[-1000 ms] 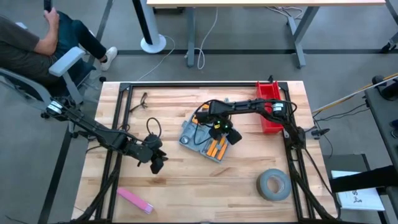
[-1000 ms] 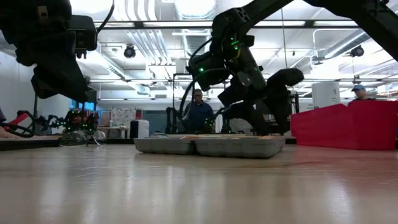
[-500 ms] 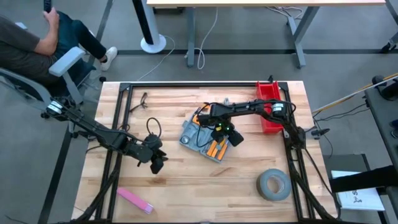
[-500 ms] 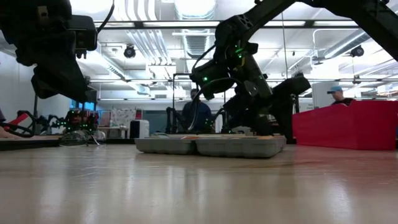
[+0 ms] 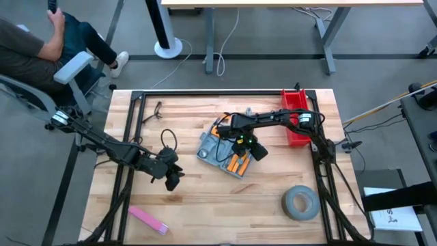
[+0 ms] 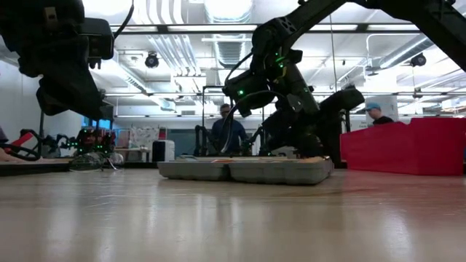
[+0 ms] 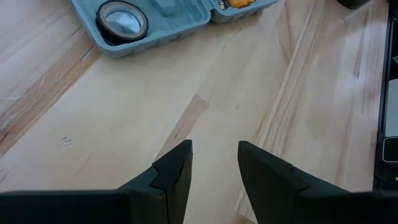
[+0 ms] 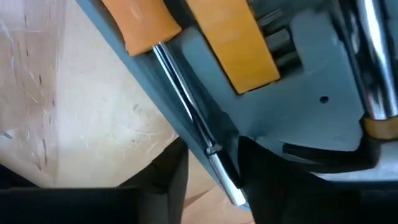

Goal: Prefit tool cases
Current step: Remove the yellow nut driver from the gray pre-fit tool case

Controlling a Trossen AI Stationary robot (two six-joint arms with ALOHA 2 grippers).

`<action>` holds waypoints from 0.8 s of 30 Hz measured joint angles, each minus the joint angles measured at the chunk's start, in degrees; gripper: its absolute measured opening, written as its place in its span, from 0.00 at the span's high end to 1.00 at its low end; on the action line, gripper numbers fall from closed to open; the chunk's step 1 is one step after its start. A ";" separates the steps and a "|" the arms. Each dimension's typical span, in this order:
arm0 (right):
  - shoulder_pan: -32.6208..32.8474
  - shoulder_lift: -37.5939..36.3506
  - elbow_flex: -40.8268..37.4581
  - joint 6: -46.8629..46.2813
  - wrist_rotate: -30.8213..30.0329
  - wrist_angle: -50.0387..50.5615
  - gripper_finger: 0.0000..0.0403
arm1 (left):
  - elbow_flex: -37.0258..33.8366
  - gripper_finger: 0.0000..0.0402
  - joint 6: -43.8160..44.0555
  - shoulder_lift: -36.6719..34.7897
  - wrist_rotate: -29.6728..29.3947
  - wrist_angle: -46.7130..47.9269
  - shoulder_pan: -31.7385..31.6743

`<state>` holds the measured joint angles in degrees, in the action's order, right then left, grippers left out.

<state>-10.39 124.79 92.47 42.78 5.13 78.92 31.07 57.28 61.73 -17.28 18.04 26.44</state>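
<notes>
Our left hand [image 5: 172,179] hovers over bare counter [image 5: 205,198], fingers narrowly parted and holding nothing. At centre lies the open tool case [image 5: 222,152]. Our right hand [image 5: 244,147] has dropped onto its right edge and is closing around a screwdriver shaft [image 8: 186,118] (seating it, we judge).

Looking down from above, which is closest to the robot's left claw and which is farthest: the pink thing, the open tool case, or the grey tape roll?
From the left gripper, in the high view:
1. Pink thing, at the table's front edge, on the gripper's left.
2. Open tool case, mid-table, where the right gripper is.
3. Grey tape roll, far across near the right front corner.
</notes>
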 joint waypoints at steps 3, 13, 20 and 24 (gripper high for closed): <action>0.00 0.00 0.00 -0.08 0.00 0.21 0.80 | 0.00 0.66 0.02 0.00 0.00 -0.01 0.00; 0.22 -0.02 0.00 -1.02 -0.44 1.48 0.90 | 0.00 0.66 0.04 0.00 -0.02 0.00 0.00; 1.31 -0.02 0.00 -0.85 -0.59 1.55 0.90 | 0.00 0.66 0.04 0.00 -0.02 0.00 0.00; 2.27 -0.02 0.00 -0.13 -0.65 1.54 0.90 | 0.00 0.66 0.04 0.00 -0.02 0.00 0.00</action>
<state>-8.12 124.77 92.47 42.65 4.47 80.47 31.07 57.32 61.73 -17.30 18.04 26.44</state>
